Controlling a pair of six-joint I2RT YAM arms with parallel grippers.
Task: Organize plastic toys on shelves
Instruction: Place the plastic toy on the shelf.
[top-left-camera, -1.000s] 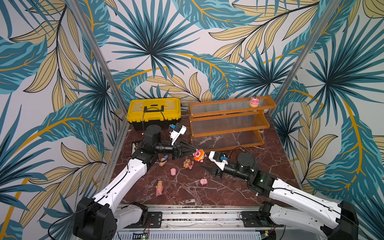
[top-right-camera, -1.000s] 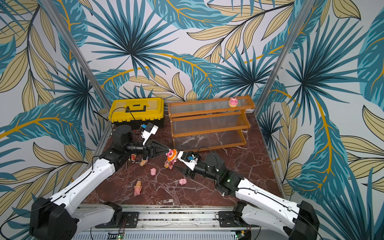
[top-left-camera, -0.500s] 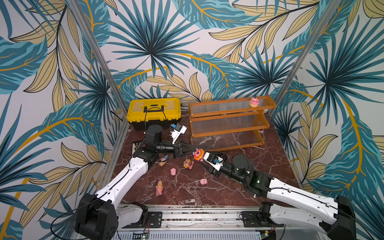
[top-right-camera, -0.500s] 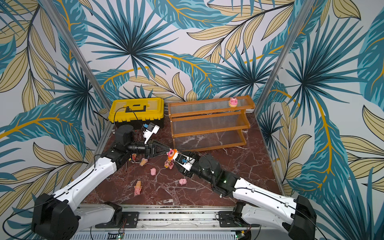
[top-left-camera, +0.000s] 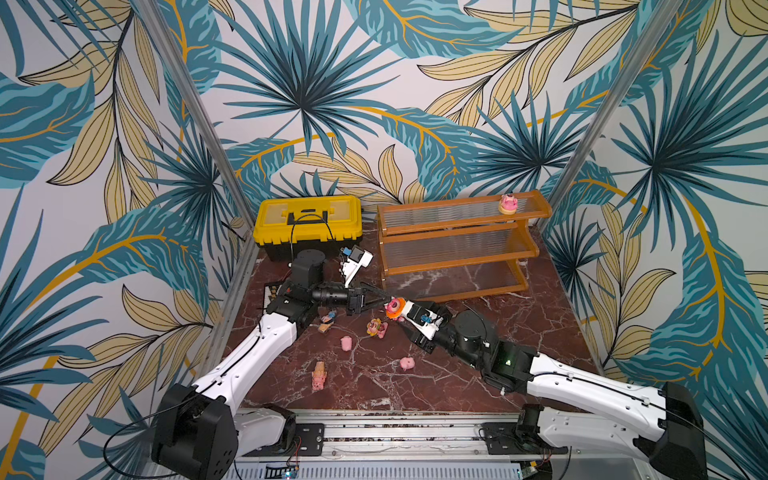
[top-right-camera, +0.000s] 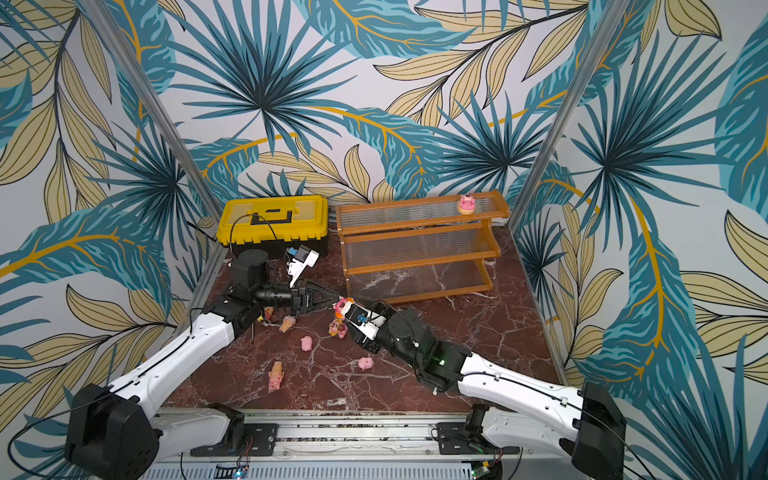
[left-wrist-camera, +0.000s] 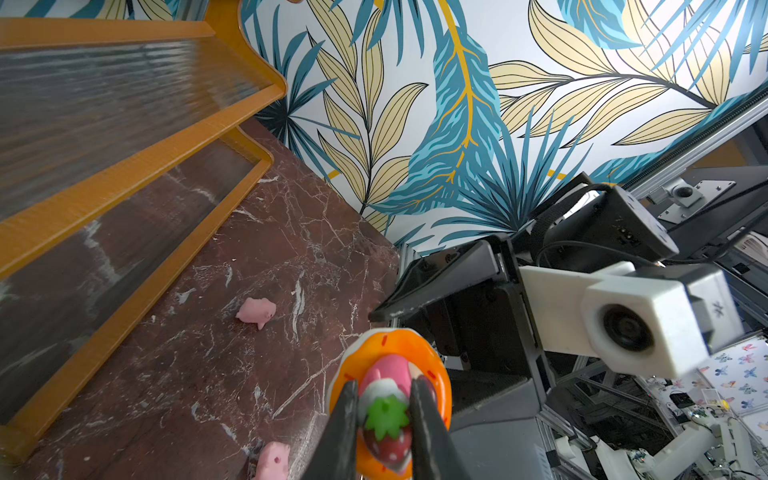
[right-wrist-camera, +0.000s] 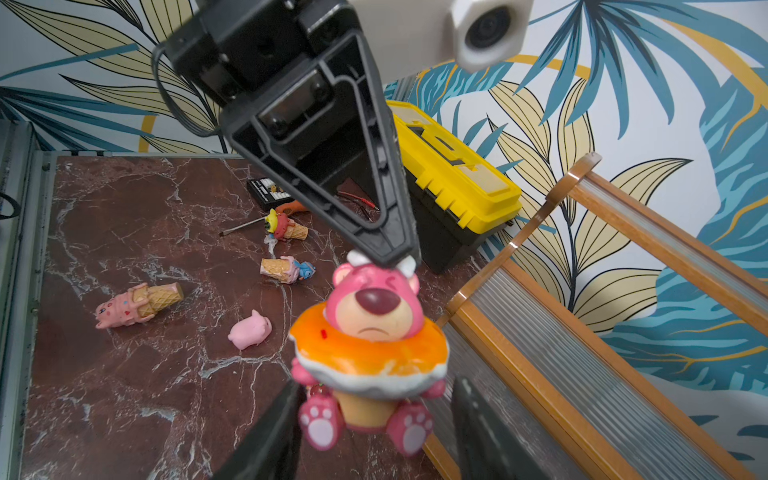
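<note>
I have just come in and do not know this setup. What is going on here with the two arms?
The left gripper is shut on the head of a pink bear toy with an orange ring and holds it above the table, in front of the shelves. The right gripper is open, its fingers on either side of the bear's legs, probably to take it over. Another toy stands on the top shelf; several more toys lie on the table.

The left arm and right arm are glossy white shells between black joints, trailing thin black cables. A green light glows on the right forearm; the fingers are black tapered triangles.
</note>
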